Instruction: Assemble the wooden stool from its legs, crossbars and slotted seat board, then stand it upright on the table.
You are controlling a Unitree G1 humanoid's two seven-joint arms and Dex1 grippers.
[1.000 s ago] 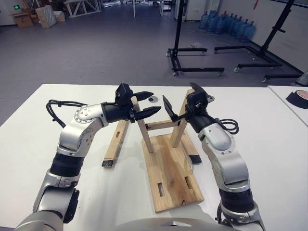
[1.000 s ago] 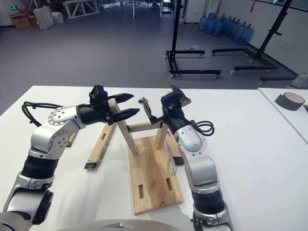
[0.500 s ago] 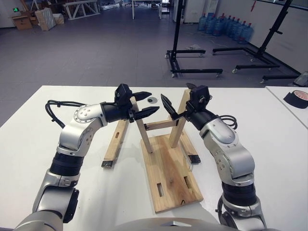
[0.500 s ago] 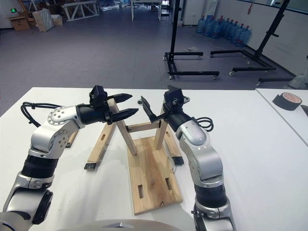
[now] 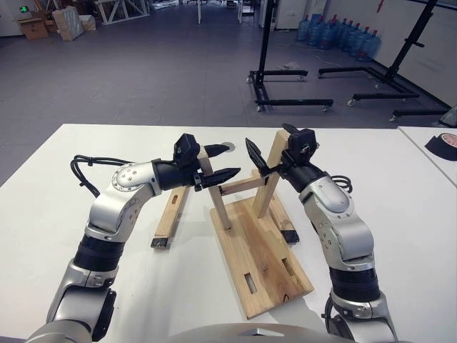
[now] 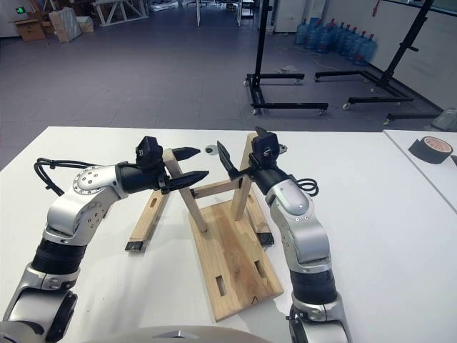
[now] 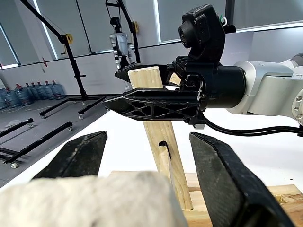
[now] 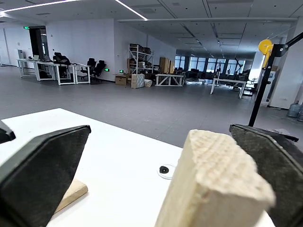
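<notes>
A pale rectangular wooden seat board (image 5: 268, 250) with narrow slots lies flat on the white table (image 5: 400, 236), turned at a slant between the two arms. On its far end stands a pale wooden leg frame (image 5: 239, 187) (two legs joined by one crossbar), with the upper ends of the legs leaning apart. The left gripper (image 6: 203, 163) sits at the top of the frame's left leg (image 5: 219, 200). Its two black fingers are spread wide, with the leg's end between them near their roots; whether either finger touches the wood cannot be told. The right gripper (image 5: 267, 137) sits at the top of the right leg (image 5: 265, 193), its fingers likewise spread, one on either side of the cut end. The right wrist view shows a clear gap on one side and the other pad (image 8: 277, 161) just beside the wood. A loose wooden leg lies flat on the table to the left of the board, under the left arm. A black roll of tape (image 6: 434, 148) rests near the table's right edge, well apart.
</notes>
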